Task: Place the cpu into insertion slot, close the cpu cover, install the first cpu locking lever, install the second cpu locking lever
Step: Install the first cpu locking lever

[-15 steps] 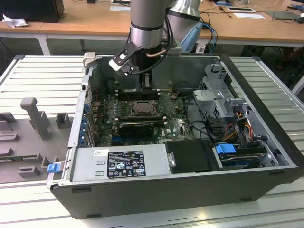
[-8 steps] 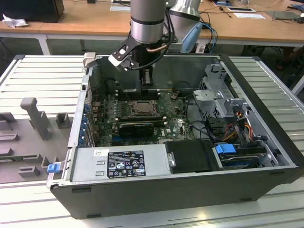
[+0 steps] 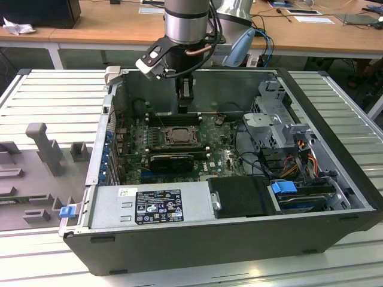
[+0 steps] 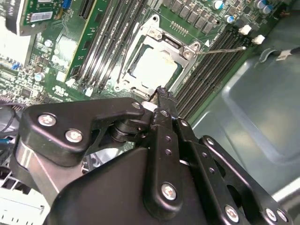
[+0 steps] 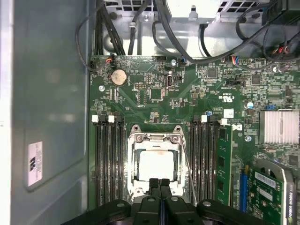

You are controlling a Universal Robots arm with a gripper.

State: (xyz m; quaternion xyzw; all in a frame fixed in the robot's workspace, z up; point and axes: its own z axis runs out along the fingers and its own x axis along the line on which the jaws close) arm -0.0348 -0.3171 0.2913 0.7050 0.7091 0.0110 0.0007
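Hanging inside the open computer case [image 3: 335, 125], the gripper [image 3: 185, 98] sits just above the insertion slot [image 3: 179, 135], near the case's far wall in the exterior view. Fingers: pressed flat together in both wrist views, tips meeting with nothing between them (clenched, empty) [image 4: 161, 93] [image 5: 159, 183]. The cpu [image 4: 154, 66] [image 5: 156, 164] lies seated in the slot, its pale face level and square to the socket. The cpu cover [image 4: 161, 41] [image 5: 154, 137] appears lowered over it: the silver frame rings the chip and the chip's face shows through the window. The fingertips stand at the socket's edge nearest the gripper, just beside the cover's rim; contact with it cannot be judged. One thin wire lever [image 4: 220, 49] [image 5: 188, 164] reaches out from a socket corner over the neighbouring memory slots [image 4: 211, 70]; in the second wrist view it angles clear of the frame. A second wire runs along the opposite side of the socket [image 4: 123, 70]; whether it is hooked down cannot be told. Black memory slots [image 5: 108, 159] flank the socket on both sides of the green motherboard [image 5: 154, 98]. A coin cell [image 5: 118, 76] sits well apart from the socket. In the exterior view the case rests on a slatted metal table [image 3: 54, 95], with the grey power supply [image 3: 149, 203] along its near side.
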